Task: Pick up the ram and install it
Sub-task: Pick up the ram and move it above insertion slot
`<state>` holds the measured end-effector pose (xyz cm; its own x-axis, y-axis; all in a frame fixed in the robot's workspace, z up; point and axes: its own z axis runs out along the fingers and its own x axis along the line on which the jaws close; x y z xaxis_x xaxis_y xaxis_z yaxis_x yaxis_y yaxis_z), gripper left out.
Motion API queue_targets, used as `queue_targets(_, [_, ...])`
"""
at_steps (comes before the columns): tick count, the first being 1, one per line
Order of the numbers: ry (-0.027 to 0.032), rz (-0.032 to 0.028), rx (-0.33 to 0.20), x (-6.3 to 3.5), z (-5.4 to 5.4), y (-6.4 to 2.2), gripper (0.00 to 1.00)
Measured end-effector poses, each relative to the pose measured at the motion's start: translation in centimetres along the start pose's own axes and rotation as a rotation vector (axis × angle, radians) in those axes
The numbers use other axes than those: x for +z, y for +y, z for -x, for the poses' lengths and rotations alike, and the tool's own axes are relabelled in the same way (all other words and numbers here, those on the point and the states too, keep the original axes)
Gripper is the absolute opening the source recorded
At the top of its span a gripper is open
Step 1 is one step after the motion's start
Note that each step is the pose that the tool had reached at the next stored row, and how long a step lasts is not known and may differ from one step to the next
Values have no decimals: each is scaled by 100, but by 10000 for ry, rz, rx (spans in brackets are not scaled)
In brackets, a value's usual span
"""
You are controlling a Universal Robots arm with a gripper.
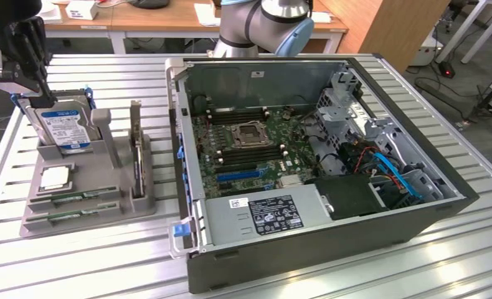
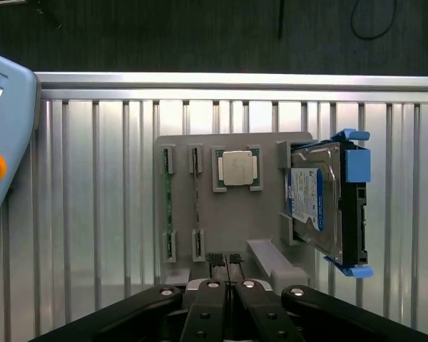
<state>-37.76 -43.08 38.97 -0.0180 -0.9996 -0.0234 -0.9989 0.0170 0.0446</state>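
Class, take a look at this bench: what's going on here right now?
A robot arm's gripper hangs over the grey parts holder on the slatted table, its fingers shut and holding nothing. The ram sticks lie in the holder's slots, beside a processor chip and a hard drive. The open computer case sits at the exterior view's right.

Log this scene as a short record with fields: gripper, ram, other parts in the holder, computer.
gripper: gripper shut, holding nothing, hovers above the gray holder
ram: ram stick and second ram stick lie side by side in the holder's slots, neither picked up
other parts in holder: processor chip; hard drive standing on edge
computer: computer case open, motherboard exposed
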Motion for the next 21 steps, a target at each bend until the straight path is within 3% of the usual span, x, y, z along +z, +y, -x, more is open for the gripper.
queue_targets(3, [0,1,0,0,0,0,16])
queue_targets(6, [0,0,0,0,0,0,29])
queue_targets(10, [-2,-1,0,14,0,-1,29])
queue_targets(17, [0,-12,-2,131,-3,-5,29])
queue_targets(21, [1,-10,-2,135,-5,-4,29])
